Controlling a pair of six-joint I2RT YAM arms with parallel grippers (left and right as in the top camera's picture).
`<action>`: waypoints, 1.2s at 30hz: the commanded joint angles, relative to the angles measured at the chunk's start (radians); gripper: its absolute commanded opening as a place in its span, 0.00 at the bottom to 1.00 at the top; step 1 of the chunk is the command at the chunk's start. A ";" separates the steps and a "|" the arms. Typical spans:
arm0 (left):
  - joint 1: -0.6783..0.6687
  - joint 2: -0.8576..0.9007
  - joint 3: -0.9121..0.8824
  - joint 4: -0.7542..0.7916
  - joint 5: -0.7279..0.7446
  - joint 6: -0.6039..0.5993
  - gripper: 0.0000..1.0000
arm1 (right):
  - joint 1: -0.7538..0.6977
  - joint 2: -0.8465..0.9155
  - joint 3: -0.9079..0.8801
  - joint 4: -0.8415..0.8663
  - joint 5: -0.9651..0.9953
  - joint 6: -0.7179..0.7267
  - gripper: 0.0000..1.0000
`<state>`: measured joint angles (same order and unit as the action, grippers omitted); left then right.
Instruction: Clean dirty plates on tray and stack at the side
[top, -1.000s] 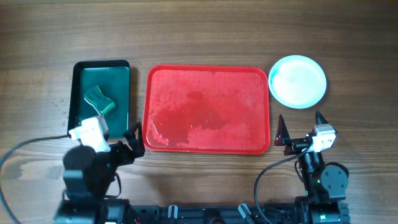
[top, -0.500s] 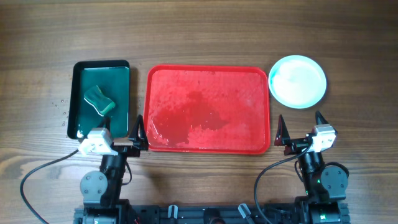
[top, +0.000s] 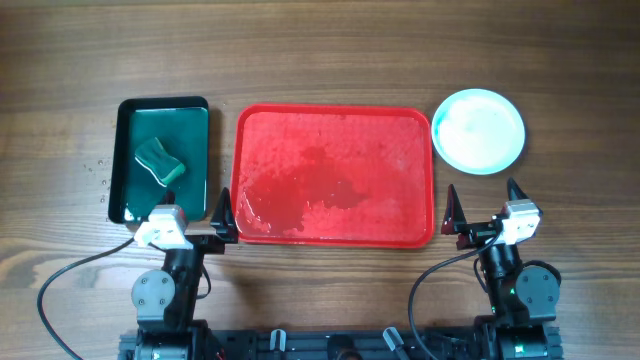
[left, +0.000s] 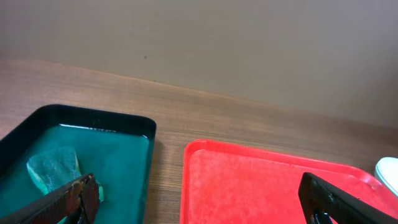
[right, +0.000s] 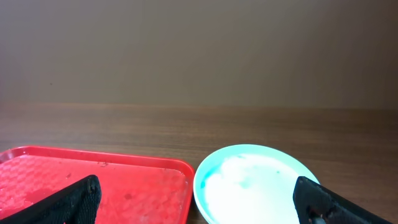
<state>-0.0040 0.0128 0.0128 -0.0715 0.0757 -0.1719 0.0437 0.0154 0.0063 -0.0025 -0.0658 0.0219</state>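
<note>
Left pincer (top: 195, 219) and right pincer (top: 483, 208) hang spread and empty; plates (top: 482, 131) stacked just ahead of the right (tray (top: 335, 175) bare between them), so cleaning looks finished.

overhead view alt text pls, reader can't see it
A large red rectangular plastic tray, wet, without plates; round pale turquoise plate right of it, small dark green tray holding a green sponge left. Both open: left gripper, right gripper.
</note>
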 joint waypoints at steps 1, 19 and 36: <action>0.007 -0.010 -0.007 -0.003 0.005 0.059 1.00 | -0.006 -0.012 -0.001 0.003 0.008 0.010 1.00; 0.006 -0.010 -0.007 -0.005 -0.011 0.191 1.00 | -0.006 -0.012 -0.001 0.003 0.008 0.011 1.00; 0.006 -0.010 -0.007 -0.003 -0.018 0.191 1.00 | -0.006 -0.012 -0.001 0.003 0.008 0.011 1.00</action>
<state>-0.0040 0.0128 0.0128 -0.0715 0.0715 -0.0010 0.0437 0.0154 0.0063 -0.0025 -0.0658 0.0219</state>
